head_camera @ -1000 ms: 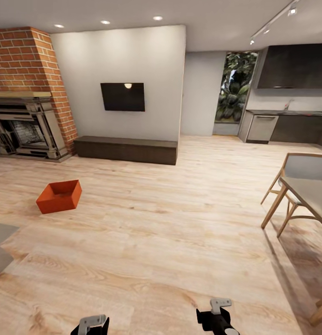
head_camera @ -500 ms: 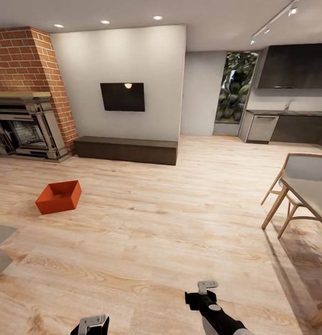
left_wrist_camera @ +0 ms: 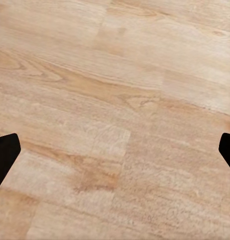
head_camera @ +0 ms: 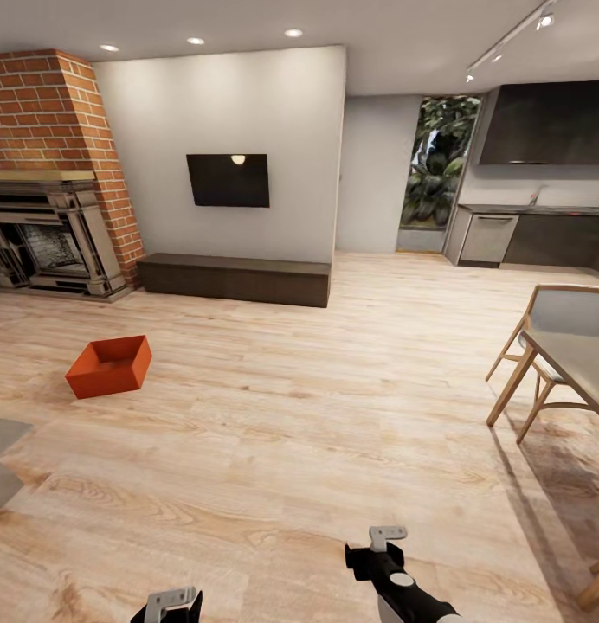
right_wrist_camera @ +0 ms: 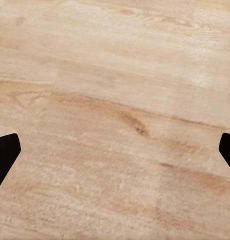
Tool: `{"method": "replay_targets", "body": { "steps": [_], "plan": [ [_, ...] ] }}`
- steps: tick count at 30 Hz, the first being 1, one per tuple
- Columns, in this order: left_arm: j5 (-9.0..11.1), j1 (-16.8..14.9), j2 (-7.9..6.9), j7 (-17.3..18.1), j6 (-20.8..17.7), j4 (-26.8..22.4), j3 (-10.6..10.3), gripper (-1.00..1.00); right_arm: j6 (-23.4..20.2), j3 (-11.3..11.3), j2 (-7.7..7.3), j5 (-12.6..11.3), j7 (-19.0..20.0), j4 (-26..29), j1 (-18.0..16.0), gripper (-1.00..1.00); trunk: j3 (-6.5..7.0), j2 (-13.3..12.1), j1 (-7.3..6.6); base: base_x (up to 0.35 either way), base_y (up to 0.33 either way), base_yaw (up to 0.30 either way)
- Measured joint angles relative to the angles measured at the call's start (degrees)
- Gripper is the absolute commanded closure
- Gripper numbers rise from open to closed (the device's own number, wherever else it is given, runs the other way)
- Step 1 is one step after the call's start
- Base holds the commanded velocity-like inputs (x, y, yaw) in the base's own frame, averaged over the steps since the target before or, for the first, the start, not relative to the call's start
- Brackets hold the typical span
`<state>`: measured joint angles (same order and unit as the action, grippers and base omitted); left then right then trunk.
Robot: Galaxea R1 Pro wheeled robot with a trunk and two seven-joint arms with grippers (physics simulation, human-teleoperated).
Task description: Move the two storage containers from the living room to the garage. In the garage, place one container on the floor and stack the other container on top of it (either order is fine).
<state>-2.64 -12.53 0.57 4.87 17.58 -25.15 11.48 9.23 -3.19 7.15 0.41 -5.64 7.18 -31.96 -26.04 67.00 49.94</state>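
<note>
- storage container [head_camera: 109, 366] at ten o'clock on wood floor [head_camera: 317, 433]: judged light, rigid, thin-walled; grip a rim wall.
- left gripper [left_wrist_camera: 115, 150] and right gripper [right_wrist_camera: 115, 150]: fingers apart, empty.

The storage container [head_camera: 110, 365] sits on the living room floor [head_camera: 317, 415], well ahead and left of the left claw [head_camera: 171, 600]. The fireplace [head_camera: 48, 247] stands beyond it. The chair [head_camera: 555, 333] lies ahead and right of the right claw [head_camera: 386, 538].
</note>
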Motion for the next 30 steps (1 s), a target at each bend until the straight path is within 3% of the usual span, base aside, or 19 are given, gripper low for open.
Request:
{"method": "replay_targets", "body": {
  "steps": [30],
  "plan": [
    [0.01,0.0,-0.09,-0.02,0.19,-0.79,0.08,-1.0,0.4,0.08,-0.12,-0.01,0.0,-0.35,0.01,-1.0,0.0,0.0,0.0,0.0,0.0,0.0]
  ]
}}
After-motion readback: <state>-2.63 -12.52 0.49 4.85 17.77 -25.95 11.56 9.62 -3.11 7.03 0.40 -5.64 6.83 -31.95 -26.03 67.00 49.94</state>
